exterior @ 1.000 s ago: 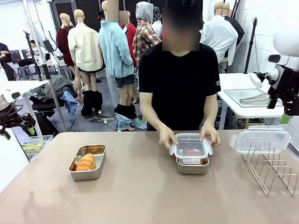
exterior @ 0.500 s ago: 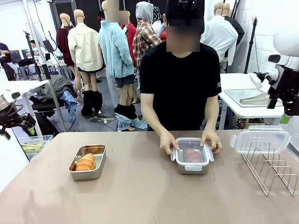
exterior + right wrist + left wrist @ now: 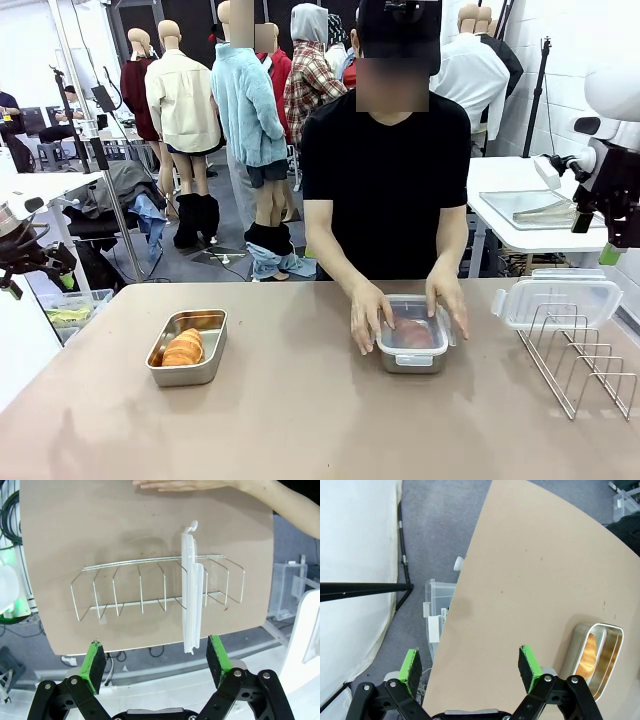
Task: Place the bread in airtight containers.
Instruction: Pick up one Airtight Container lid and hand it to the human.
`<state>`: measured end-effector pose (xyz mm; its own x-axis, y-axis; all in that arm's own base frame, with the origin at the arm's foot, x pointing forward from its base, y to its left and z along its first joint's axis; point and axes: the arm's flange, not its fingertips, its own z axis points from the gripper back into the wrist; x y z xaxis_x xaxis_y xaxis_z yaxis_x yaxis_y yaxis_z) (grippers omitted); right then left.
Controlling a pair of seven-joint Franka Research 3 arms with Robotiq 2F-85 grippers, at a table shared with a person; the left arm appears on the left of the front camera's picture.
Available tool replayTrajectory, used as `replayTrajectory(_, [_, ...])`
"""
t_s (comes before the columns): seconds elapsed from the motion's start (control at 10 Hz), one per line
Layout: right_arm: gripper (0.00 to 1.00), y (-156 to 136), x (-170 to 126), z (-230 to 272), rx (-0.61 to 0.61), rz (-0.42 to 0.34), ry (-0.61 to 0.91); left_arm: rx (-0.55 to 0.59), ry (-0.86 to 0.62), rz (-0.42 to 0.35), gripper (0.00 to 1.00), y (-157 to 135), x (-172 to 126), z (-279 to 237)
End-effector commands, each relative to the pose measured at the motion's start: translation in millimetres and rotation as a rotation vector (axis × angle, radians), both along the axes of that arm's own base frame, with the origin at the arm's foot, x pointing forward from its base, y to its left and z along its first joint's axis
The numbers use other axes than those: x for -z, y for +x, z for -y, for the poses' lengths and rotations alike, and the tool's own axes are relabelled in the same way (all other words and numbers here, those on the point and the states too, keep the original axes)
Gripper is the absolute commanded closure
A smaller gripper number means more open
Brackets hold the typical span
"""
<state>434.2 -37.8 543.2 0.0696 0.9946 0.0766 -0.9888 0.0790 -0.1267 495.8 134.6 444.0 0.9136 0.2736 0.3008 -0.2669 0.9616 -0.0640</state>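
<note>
Steel, shiny and rectangular: open pan at lower left of the front view, on the tan table, with one golden-brown ridged bread lying inside. Second pan just right of the frame's middle, capped by a clear white-rimmed lid, with a reddish-brown bread seen dimly through the plastic. Person's hand pressed flat along the picture-left side of that lid, other hand along its picture-right side; clips snapped down or not, hard to tell from here. Spare lid at the right of the frame, propped upright in the far end of a wire rack. Left claw at the bottom of the left wrist view, green pads spread wide and gripping nothing, straddling the table's edge, with grey floor and a clear plastic bin below; open pan with its bread at that view's lower right, well apart from the pads. Right claw at the bottom of the right wrist view, likewise wide and empty, above the table's near edge, close to the rack and the spare lid standing in it, touching neither; bare forearm across the upper right of that view.
</note>
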Motion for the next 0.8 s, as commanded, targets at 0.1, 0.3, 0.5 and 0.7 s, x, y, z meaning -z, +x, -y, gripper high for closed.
replayTrajectory(0.1, [0.00,-0.4,-1.6,-3.4,0.016,-0.005,-0.011,-0.003,0.002,0.001,0.00,-0.8,-0.6,-1.7])
replayTrajectory(0.3, [0.00,-0.4,-1.6,-3.4,0.016,-0.005,-0.011,-0.003,0.002,0.001,0.00,-0.8,-0.6,-1.7])
replayTrajectory(0.5, [0.00,-0.4,-1.6,-3.4,0.016,-0.005,-0.011,-0.003,0.002,0.001,0.00,-0.8,-0.6,-1.7])
replayTrajectory(0.7, [0.00,-0.4,-1.6,-3.4,0.016,-0.005,-0.011,-0.003,0.002,0.001,0.00,-0.8,-0.6,-1.7])
